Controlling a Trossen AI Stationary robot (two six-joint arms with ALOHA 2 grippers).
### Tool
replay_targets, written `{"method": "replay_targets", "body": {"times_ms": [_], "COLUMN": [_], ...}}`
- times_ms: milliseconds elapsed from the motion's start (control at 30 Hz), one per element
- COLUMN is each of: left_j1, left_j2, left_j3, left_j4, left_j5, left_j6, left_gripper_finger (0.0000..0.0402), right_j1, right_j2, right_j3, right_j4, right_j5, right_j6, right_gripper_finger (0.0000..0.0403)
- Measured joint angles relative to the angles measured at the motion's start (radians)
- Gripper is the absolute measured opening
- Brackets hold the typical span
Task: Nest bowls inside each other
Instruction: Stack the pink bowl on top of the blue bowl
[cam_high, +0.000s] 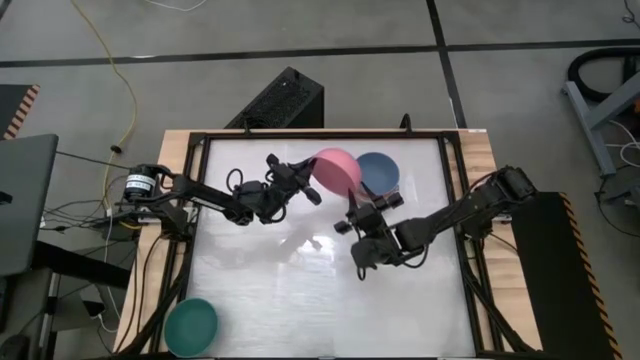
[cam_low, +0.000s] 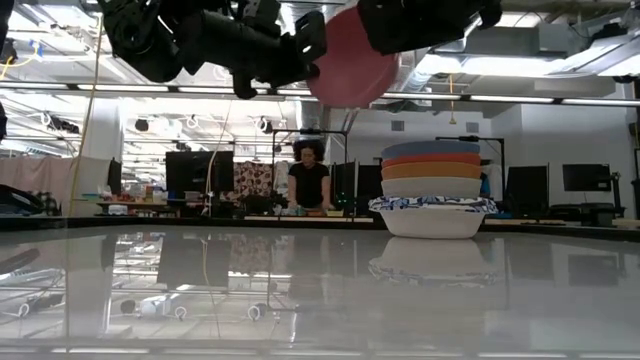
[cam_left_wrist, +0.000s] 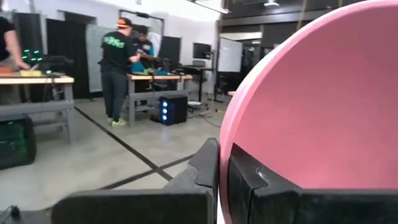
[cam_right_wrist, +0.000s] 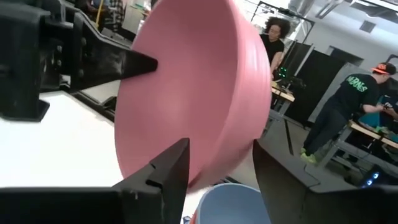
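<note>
A pink bowl (cam_high: 335, 168) hangs tipped steeply in the air at the far middle of the table, with my left gripper (cam_high: 310, 186) shut on it. Beside it, a stack of nested bowls (cam_low: 432, 195) rests on the table on a white, blue-patterned bowl, with a blue bowl (cam_high: 378, 172) on top. My right gripper (cam_right_wrist: 217, 152) is open just on the near side of the pink bowl; the bowl's lower rim shows between its spread fingers, and I see no touch. A green bowl (cam_high: 190, 325) sits alone at the near left corner. My left gripper holds the pink bowl by its rim (cam_left_wrist: 225, 144), one finger inside the bowl (cam_left_wrist: 261, 186) and one outside (cam_left_wrist: 205, 165). The fingers come about level from the table's left. The bowl is lifted clear of the table and the stack, tipped nearly on edge.
The table top is glossy white inside a black frame (cam_high: 300, 137). A black box (cam_high: 280, 100) stands on the floor beyond the far edge. People work at benches in the room behind (cam_low: 308, 180).
</note>
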Motion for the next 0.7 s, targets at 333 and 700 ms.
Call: {"method": "replay_targets", "body": {"times_ms": [333, 700], "left_j1": [0.001, 0.001], "left_j2": [0.000, 0.000], "left_j3": [0.008, 0.028], "left_j4": [-0.001, -0.009], "left_j5": [-0.054, -0.057], "left_j6": [-0.031, -0.046], "left_gripper_finger": [0.0000, 0.0000], "right_j1": [-0.072, -0.128], "right_j2": [0.000, 0.000], "right_j3": [0.000, 0.001], "right_j4": [0.010, 0.064], "right_j5": [-0.006, -0.021], "right_j6": [0.003, 0.030], "right_gripper_finger": [0.0189, 0.0119]}}
